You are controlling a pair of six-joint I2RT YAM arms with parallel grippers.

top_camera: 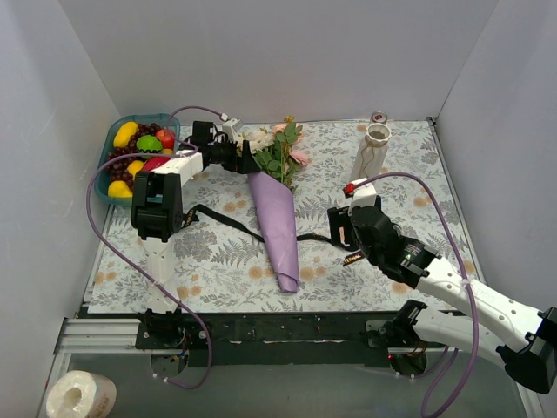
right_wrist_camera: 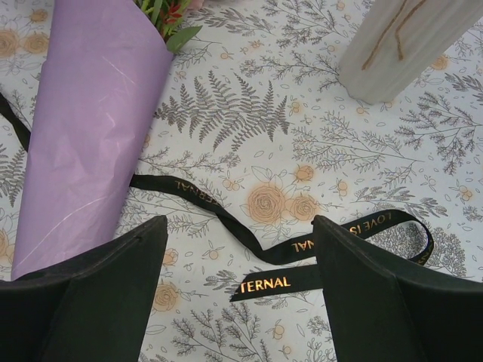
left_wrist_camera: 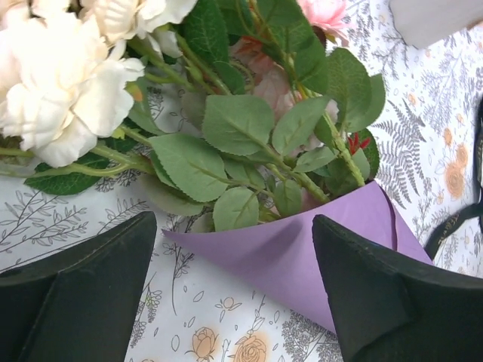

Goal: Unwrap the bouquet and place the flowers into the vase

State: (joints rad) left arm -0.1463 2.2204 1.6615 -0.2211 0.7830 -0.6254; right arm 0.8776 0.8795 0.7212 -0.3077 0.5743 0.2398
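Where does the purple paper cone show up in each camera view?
Top external: purple paper cone at centre of frame, tip pointing down.
Left wrist: cone at lower centre, its open mouth under the leaves.
Right wrist: cone down the left side.
Shared landmark: black ribbon, beside the cone in all three.

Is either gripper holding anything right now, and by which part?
Nothing is held. Left gripper open over the mouth of the paper cone; right gripper open above the ribbon.
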